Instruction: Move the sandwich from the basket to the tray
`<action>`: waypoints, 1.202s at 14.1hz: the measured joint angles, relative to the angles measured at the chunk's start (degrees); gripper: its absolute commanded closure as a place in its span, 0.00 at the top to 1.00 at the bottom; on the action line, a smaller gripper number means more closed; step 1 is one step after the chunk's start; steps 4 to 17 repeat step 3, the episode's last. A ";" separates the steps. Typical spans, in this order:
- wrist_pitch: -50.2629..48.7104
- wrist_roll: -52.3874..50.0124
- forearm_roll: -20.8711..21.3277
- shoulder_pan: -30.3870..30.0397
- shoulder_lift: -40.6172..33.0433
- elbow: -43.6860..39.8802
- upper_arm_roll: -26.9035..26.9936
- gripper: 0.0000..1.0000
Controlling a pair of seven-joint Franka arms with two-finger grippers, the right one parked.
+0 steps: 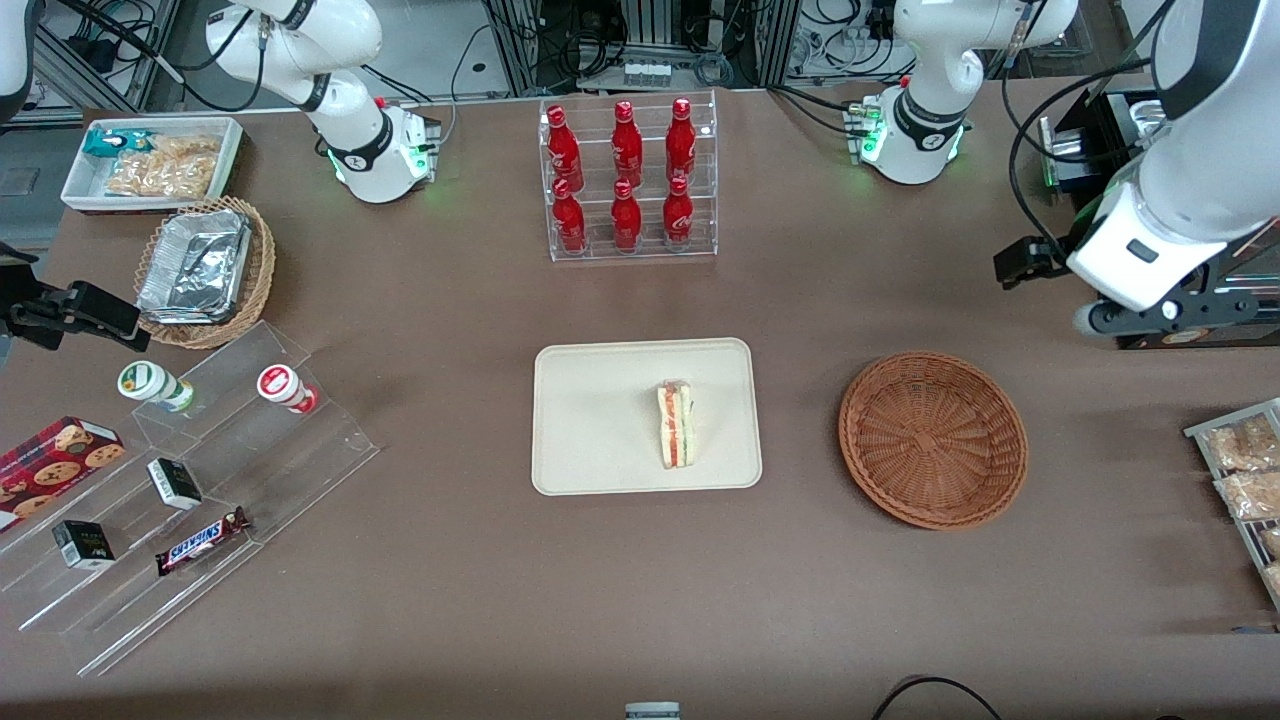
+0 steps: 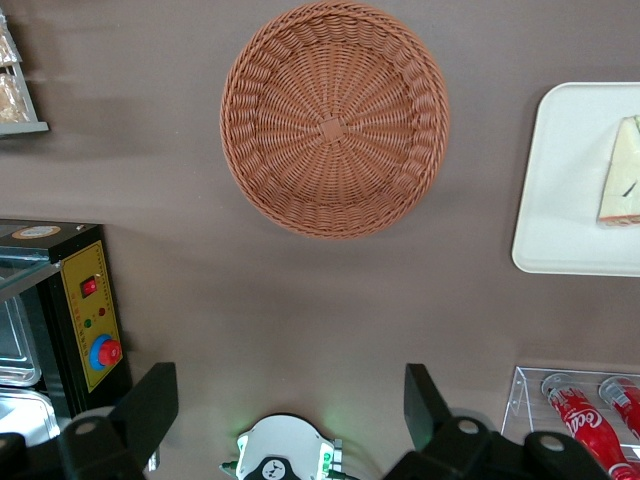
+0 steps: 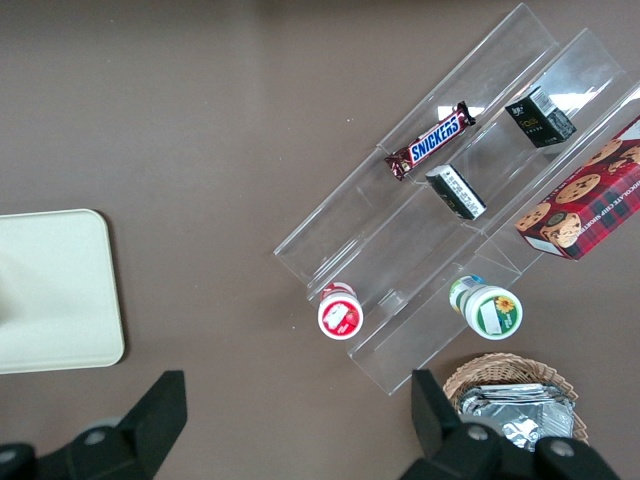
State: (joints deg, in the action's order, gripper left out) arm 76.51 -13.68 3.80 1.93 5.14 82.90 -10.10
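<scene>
The sandwich (image 1: 676, 424) lies on the cream tray (image 1: 590, 440) in the middle of the table, its orange and green filling edge facing up. The left wrist view also catches the sandwich (image 2: 622, 175) on the tray (image 2: 565, 180). The reddish-brown basket (image 1: 932, 438) sits beside the tray toward the working arm's end, and the basket (image 2: 335, 118) holds nothing. My gripper (image 1: 1025, 262) hangs high above the table, farther from the front camera than the basket. In the wrist view the gripper (image 2: 288, 385) is open, with a white robot arm base on the table showing between its fingers.
A clear rack of red bottles (image 1: 628, 180) stands farther back than the tray. A black control box (image 2: 60, 300) with a red button is near my arm. Snack packets (image 1: 1245, 470) lie at the working arm's end. A stepped acrylic shelf (image 1: 190, 480) and a foil-container basket (image 1: 205, 270) lie toward the parked arm's end.
</scene>
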 measured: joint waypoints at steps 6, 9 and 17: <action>0.35 0.00 0.00 -2.56 -1.09 0.79 -2.98 1.00; 0.35 0.00 0.00 -2.56 -1.09 0.79 -2.98 1.00; 0.35 0.00 0.00 -2.56 -1.09 0.79 -2.98 1.00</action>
